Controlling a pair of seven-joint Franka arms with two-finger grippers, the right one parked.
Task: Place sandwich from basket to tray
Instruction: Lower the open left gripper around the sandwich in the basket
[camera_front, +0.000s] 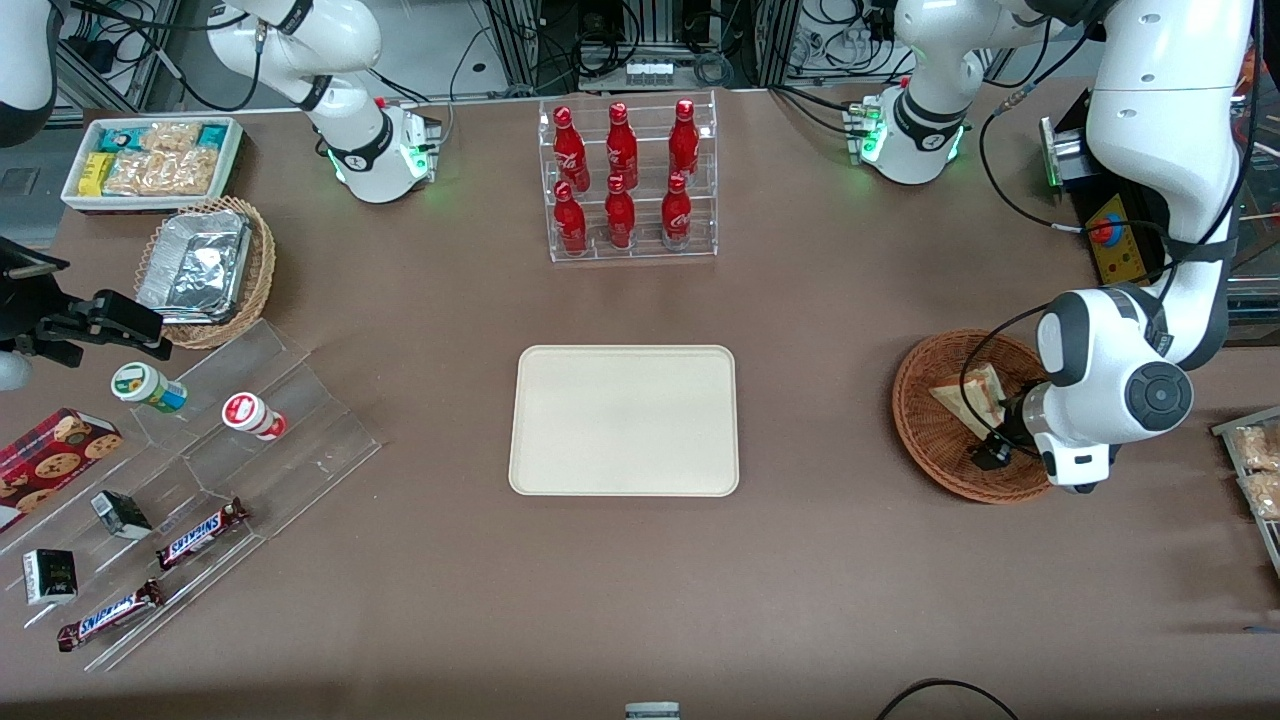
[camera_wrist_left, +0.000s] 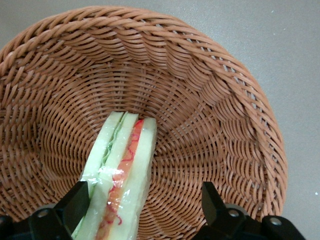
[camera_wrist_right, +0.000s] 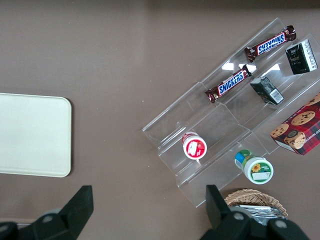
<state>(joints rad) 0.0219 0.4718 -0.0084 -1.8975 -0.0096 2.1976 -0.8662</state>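
Down in the basket (camera_wrist_left: 210, 100), open fingers (camera_wrist_left: 80, 202) straddle the sandwich (camera_wrist_left: 122, 170); tray (camera_front: 625, 420) bare.

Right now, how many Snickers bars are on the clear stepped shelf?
2. One Snickers bar lies on a shelf step; the other Snickers bar lies nearer the front camera on the same step. None looks hidden. The gripper hangs in the basket, jaws open around the sandwich.

Arm's wrist is covering part of basket (camera_front: 950, 420) and sandwich (camera_front: 975, 392); gripper (camera_wrist_left: 145, 210) fingertips are running off wrist frame, sandwich's near end getting cropped too.
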